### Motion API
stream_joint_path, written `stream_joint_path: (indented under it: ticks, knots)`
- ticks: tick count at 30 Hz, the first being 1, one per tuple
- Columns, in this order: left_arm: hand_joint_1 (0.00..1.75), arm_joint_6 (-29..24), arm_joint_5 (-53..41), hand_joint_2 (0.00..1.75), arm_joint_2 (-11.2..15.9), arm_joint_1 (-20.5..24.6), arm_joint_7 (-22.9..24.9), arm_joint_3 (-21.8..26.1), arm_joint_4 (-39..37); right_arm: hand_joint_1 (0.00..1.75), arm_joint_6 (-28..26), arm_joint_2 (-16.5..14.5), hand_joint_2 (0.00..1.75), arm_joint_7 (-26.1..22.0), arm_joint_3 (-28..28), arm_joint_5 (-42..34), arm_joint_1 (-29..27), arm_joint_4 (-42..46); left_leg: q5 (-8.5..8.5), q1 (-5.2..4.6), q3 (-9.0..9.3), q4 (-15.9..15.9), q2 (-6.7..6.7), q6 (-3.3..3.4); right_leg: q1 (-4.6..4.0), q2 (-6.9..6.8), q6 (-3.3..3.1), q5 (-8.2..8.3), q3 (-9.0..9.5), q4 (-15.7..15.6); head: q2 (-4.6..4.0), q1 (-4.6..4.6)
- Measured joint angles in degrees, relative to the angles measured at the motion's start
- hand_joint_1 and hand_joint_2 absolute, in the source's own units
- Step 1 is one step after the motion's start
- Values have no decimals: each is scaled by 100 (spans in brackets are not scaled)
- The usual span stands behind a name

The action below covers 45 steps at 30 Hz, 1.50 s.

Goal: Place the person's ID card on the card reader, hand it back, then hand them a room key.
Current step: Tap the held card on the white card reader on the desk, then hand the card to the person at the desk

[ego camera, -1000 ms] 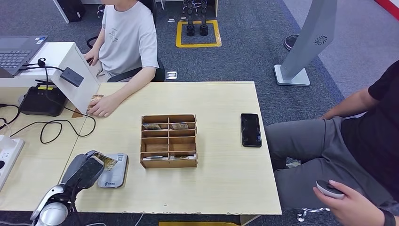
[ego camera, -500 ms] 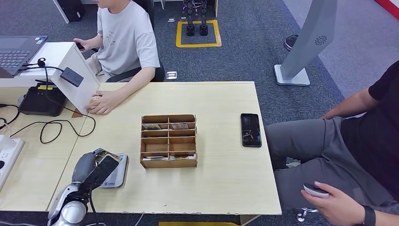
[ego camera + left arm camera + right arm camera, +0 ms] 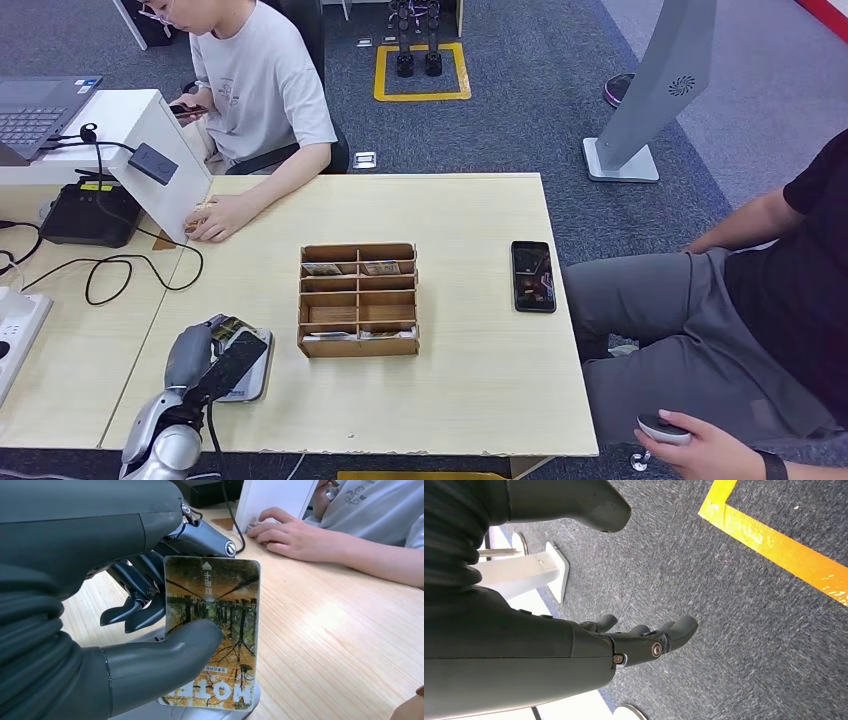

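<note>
With your left robot hand (image 3: 150, 645) pinching the card (image 3: 212, 635) by thumb and fingers just above the card reader (image 3: 250, 375), lower it flat onto the reader before letting go.

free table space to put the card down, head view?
Bare wood between the organizer and the phone, along the near edge in front of the organizer, and the far strip behind it. Crowded left side: the left hand holding the card over the reader, cables, a person's hand.
</note>
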<state>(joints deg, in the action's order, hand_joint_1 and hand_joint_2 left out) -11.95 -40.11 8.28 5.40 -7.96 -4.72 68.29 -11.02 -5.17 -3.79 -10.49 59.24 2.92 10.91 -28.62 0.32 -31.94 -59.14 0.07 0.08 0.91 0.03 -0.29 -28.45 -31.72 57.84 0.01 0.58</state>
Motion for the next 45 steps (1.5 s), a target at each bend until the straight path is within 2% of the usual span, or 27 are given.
stream_joint_path:
  ticks: [6, 14, 19, 23, 27, 33, 38, 41, 45]
  knots:
    - [175, -213, -107, 175, -33, 23, 0, 11, -238, 0, 0, -14, 175, 1, 0, 12, 4, 2, 0, 0, 1, 0, 0, 0, 0, 0, 0, 0, 2, 0, -1, 1]
    - [175, -832, -905, 175, -60, 195, 347, 20, -741, 0, -2, -35, 175, 21, -1, 19, 10, 24, 1, 0, 7, 0, -3, 0, 0, -8, 0, 0, 10, 0, 0, -1]
    - [175, -880, -993, 175, -70, 316, 314, 20, -927, 0, -2, -38, 175, 21, -5, 17, 12, 28, 3, 0, 15, 1, -3, -2, 0, -10, 0, 0, 18, 1, 1, 0]
    - [175, -1014, -987, 175, -82, 344, 114, 20, -956, 0, -3, -38, 175, 21, -8, 21, 12, 28, 7, 0, 18, 1, -3, -3, 0, -10, -1, 2, 19, 2, 0, 1]
    - [175, -816, -429, 175, -85, 364, -166, 22, -744, 0, -24, -38, 175, 18, -11, 34, 11, 28, 10, 0, 17, 0, -3, -5, 0, -10, -4, 6, 16, 2, -1, -1]
    - [175, -389, 1111, 175, -103, 446, -520, 66, -10, 0, -107, -38, 175, -17, -35, 56, 6, 26, 10, 0, 12, -1, -2, -6, -1, -7, -5, 6, 9, 2, 0, 1]
    - [175, -242, 2073, 175, -101, 751, -609, 119, 671, 0, -121, -38, 175, -28, -51, 75, 6, 26, 10, 1, 8, -2, -3, -6, -1, -8, -5, 7, 7, 2, 0, 1]
    - [175, -309, 2325, 175, -76, 1006, -581, 149, 926, 0, -120, -37, 175, -30, -54, 103, 7, 26, 11, 1, 8, -2, -4, -5, -1, -8, -5, 7, 7, 3, 0, 0]
    - [175, -645, 2141, 175, -18, 1283, -651, 153, 1041, 0, -99, -37, 175, -19, -55, 156, 13, 27, 11, 2, 7, -2, -3, -5, -2, -8, -5, 7, 6, 3, 0, 0]
